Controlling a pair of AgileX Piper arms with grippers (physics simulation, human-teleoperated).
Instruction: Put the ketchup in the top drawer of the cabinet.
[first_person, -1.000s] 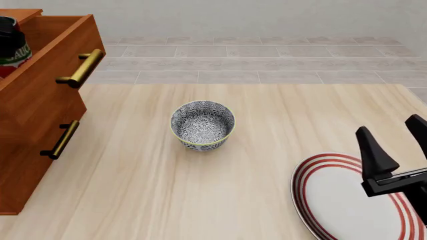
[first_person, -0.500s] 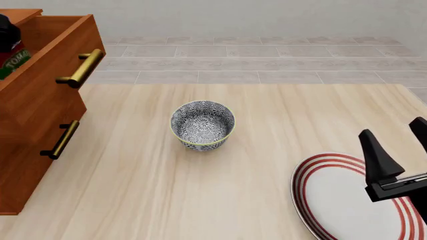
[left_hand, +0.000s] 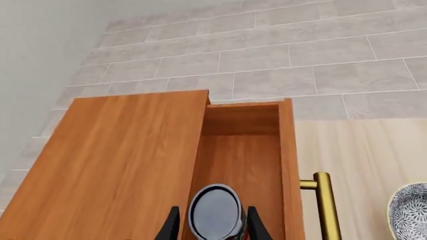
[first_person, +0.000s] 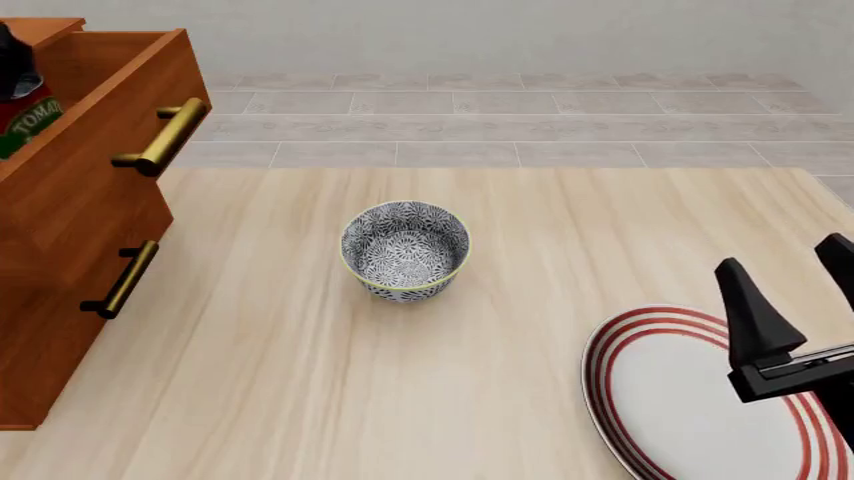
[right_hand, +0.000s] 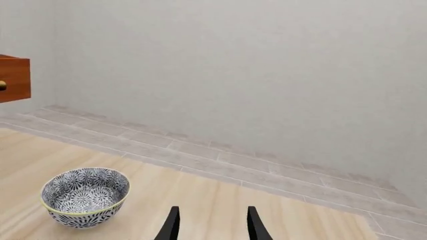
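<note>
The ketchup (left_hand: 215, 214), a tin with a dark grey top, sits between my left gripper's (left_hand: 213, 229) fingers down in the open top drawer (left_hand: 241, 165). In the front view only its top and its red and green label (first_person: 24, 115) show at the left edge, behind the drawer's front (first_person: 94, 190); its lower part is hidden. The left gripper is open around it. The cabinet (first_person: 40, 340) stands at the table's left. My right gripper (first_person: 790, 292) is open and empty, above the plate at the near right.
A patterned grey-white bowl (first_person: 404, 250) stands mid-table, also in the right wrist view (right_hand: 85, 196). A red-striped white plate (first_person: 667, 410) lies at the near right. The drawer's brass handle (first_person: 163, 136) sticks out toward the table. A lower drawer's handle (first_person: 123, 280) is below it.
The ketchup has moved down into the drawer, so less of it shows over the drawer. The right gripper has drifted slightly right and down.
</note>
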